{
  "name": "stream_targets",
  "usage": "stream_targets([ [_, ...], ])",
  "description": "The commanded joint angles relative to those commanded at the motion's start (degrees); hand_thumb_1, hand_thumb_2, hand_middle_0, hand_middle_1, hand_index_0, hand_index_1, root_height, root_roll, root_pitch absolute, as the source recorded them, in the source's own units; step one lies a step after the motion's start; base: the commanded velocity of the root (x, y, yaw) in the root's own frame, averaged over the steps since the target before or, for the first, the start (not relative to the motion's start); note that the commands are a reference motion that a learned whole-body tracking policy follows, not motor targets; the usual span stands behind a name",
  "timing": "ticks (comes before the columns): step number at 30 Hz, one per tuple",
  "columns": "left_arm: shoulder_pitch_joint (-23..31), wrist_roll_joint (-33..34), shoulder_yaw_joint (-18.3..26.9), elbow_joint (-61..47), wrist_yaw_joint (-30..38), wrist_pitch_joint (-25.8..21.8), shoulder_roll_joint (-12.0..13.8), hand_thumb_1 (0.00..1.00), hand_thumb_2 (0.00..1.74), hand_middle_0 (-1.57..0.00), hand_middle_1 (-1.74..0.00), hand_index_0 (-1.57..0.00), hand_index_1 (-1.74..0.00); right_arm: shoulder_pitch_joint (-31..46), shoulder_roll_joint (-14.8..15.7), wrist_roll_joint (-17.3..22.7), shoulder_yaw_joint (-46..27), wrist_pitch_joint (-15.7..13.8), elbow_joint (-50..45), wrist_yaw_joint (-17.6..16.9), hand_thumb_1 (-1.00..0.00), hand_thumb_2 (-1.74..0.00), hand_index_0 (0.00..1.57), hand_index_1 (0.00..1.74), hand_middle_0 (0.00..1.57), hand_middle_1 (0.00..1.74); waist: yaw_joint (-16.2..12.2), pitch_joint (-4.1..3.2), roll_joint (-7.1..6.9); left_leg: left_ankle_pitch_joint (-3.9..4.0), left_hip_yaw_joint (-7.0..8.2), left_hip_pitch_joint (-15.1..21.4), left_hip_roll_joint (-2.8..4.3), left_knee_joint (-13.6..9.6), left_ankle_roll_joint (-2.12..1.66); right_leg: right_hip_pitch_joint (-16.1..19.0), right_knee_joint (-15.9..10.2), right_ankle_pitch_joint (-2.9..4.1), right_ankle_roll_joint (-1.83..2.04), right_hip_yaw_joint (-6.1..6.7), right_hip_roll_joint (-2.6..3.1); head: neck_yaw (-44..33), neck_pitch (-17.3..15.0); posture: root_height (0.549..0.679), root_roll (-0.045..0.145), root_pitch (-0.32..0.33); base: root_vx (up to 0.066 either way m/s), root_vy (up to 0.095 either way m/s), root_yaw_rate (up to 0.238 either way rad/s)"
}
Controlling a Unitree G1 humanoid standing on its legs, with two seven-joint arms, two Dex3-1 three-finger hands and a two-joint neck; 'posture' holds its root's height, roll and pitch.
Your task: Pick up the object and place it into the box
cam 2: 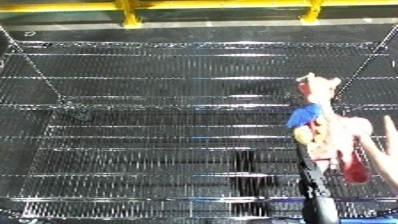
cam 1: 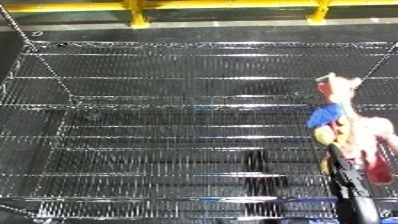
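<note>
A soft toy (cam 1: 342, 115) in red, yellow, blue and pale pink hangs upright at the right of the view, above the wire bin (cam 1: 204, 45). My right hand (cam 1: 348, 185) comes up from the lower right edge, its black fingers curled round the toy's lower part. The toy sits over the bin's right side, higher than the mesh floor (cam 1: 169, 145). Part of the toy's lower end is hidden behind the hand. The left hand shows in neither view.
The bin is a large chrome wire basket with sloping mesh walls that fills most of the picture. Behind its far rim runs a dark floor with a yellow rail (cam 1: 133, 7). A pale strip (cam 2: 389, 150) shows at the right edge; it is a person's hand.
</note>
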Motion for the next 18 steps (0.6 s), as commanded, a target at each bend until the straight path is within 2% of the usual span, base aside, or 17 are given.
stream_targets([
  [11, 0.2, -0.1, -0.3, 0.1, -0.4, 0.1, 0.2, 1.00, 1.74, -1.57, -1.74, -1.57, -1.74, -1.6, -1.6, -2.3, 0.5, 0.4, -0.9, -0.4, 0.00, 0.00, 0.00, 0.00, 0.00, 0.00, 0.3, 0.27, -0.05, 0.14, -0.09, 0.0, 0.15, 0.1, 0.03, -0.3, 0.4, -0.03, 0.07, 0.02, -0.01, 2.1, -1.9, 0.634, 0.043, -0.164, 0.006, -0.008, 0.000],
  [18, 0.8, -1.4, -0.5, 0.0, -0.4, 0.1, 0.7, 1.00, 1.74, -1.57, -1.74, -1.57, -1.74, -4.3, -5.4, -5.6, 0.0, 1.5, -1.2, -1.3, 0.00, 0.00, 0.00, 0.00, 0.00, 0.00, 0.4, 0.38, -0.33, 0.17, -0.06, -0.2, 0.28, 0.2, -0.06, -0.7, 0.6, 0.13, 0.07, 0.17, 0.03, 9.2, -0.5, 0.634, 0.042, -0.163, 0.014, -0.017, -0.013],
])
